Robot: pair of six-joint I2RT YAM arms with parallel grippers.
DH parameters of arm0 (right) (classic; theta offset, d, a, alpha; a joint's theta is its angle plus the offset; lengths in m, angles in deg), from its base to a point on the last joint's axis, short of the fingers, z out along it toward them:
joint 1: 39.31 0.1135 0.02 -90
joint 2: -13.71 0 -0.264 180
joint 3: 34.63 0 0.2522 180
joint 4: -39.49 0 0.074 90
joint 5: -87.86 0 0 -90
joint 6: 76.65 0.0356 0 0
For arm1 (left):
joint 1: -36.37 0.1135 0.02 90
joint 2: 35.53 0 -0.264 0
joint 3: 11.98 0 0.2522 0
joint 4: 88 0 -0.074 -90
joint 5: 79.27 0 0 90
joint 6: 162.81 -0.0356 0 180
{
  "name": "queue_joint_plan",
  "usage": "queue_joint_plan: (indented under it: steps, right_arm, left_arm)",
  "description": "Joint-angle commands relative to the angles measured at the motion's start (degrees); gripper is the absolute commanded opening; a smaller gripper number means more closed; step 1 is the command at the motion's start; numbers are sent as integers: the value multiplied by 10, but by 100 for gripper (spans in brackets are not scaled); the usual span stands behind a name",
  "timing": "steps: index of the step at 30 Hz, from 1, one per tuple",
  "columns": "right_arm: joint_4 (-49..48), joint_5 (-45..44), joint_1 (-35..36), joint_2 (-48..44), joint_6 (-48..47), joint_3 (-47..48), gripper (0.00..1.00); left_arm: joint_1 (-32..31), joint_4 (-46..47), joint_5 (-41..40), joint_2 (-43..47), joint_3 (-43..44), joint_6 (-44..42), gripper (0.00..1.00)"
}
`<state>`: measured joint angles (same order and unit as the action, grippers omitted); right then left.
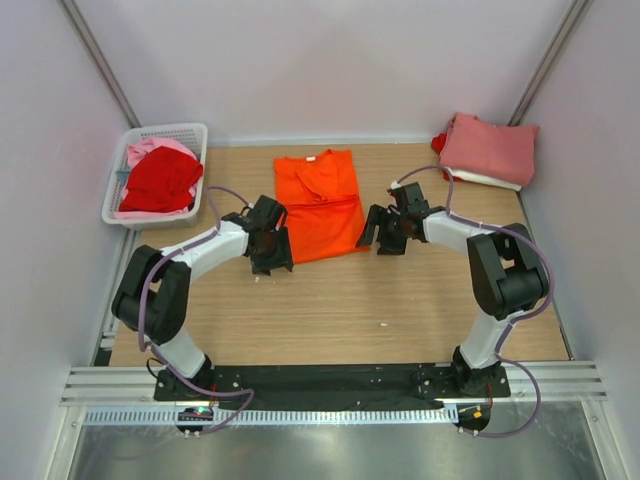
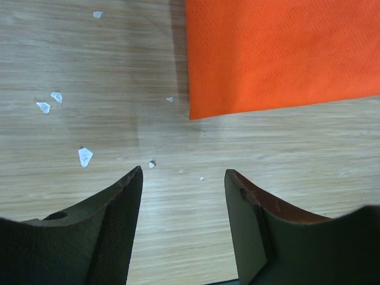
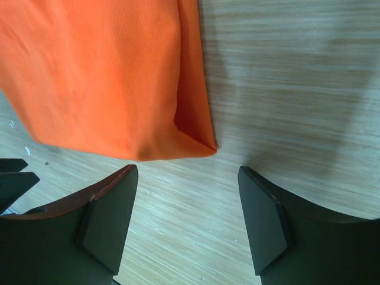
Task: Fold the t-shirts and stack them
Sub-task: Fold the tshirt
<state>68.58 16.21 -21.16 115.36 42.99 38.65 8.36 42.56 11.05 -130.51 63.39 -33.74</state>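
A bright orange t-shirt [image 1: 320, 203] lies folded lengthwise in the middle of the table, neck toward the far side. My left gripper [image 1: 270, 258] is open and empty beside its near left corner, which shows in the left wrist view [image 2: 279, 53]. My right gripper [image 1: 378, 238] is open and empty beside its near right corner, which shows in the right wrist view [image 3: 113, 77]. A salmon-pink t-shirt [image 1: 490, 148] tops a folded stack at the far right, over a white one [image 1: 492, 181]. A red t-shirt [image 1: 160, 180] and a pale pink one [image 1: 152, 152] lie crumpled in the basket.
A white mesh basket [image 1: 190, 133] stands at the far left. The wooden table [image 1: 340, 300] ends at grey walls on three sides. Small white flecks [image 2: 85, 156] lie on the wood near my left gripper.
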Motion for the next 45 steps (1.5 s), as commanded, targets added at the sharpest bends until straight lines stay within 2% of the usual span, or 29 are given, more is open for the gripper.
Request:
queue_joint_plan:
  steps: [1, 3, 6, 9, 13, 20, 29, 35, 38, 39, 42, 45]
  right_arm:
    - [-57, 11, 1, 9, 6, -17, 74]
    - [-74, 8, 1, 14, 8, -32, 73]
    - [-99, 7, 0, 34, 13, -42, 66]
    - [-115, 15, 1, 48, 20, -49, 49]
    - [-123, 17, 1, 54, 22, -55, 34]
    - [-122, 20, 1, 60, 16, -57, 26]
    - [-128, 35, 1, 67, 14, -65, 24]
    - [-127, 48, 0, 65, 10, -68, 21]
    - [-129, 52, 0, 63, 11, -71, 17]
    - [-130, 53, 0, 62, 12, -77, 15]
    - [-139, 59, 1, 55, 17, -87, 10]
    - [-141, 61, 0, 43, 19, -102, 6]
  left_arm:
    - [-1, 85, 22, 28, -12, 22, 58]
    - [-1, 94, 18, 30, -29, 23, 58]
    - [-1, 116, 11, 32, -46, 28, 58]
    - [-1, 131, 0, 27, -58, 32, 58]
    - [0, 169, -17, 21, -76, 32, 59]
    - [0, 213, -37, 15, -100, 34, 58]
    - [1, 267, -52, 25, -120, 43, 58]
    - [1, 266, -66, 2, -122, 67, 48]
    - [0, 269, -70, -5, -119, 66, 35]
    - [0, 268, -69, -8, -117, 66, 27]
    - [-1, 269, -68, -13, -112, 64, 13]
    - [-5, 268, -73, -5, -114, 60, 9]
